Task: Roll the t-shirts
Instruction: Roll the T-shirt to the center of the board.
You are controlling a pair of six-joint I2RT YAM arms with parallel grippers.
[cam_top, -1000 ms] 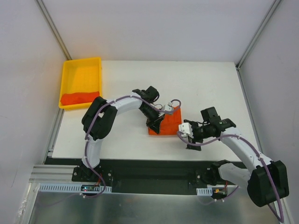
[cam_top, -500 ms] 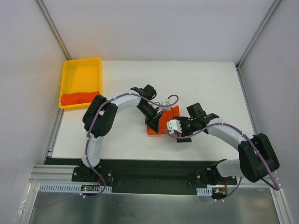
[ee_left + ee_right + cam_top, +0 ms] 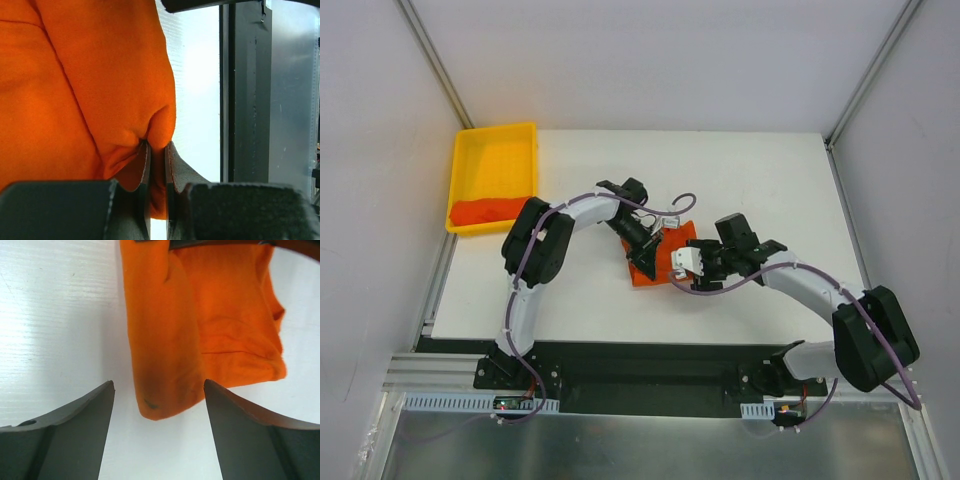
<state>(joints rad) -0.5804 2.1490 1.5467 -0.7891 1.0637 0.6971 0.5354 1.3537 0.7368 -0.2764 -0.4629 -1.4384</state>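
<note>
Orange shirt (image 3: 200,330) on counter (image 3: 60,315), edge clenched in left claw (image 3: 157,155). Right claw (image 3: 159,385) released, spread wide, shirt's end just ahead between its tips. Second shirt (image 3: 485,211) in yellow tray (image 3: 495,150), well away from both.

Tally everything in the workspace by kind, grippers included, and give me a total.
T-shirts, orange: 2, the t-shirt on the table and the t-shirt in the tray
Trays: 1, the yellow tray
Grippers: 2, the left gripper pinching the t-shirt on the table, the right gripper open above it
Total: 5
</note>
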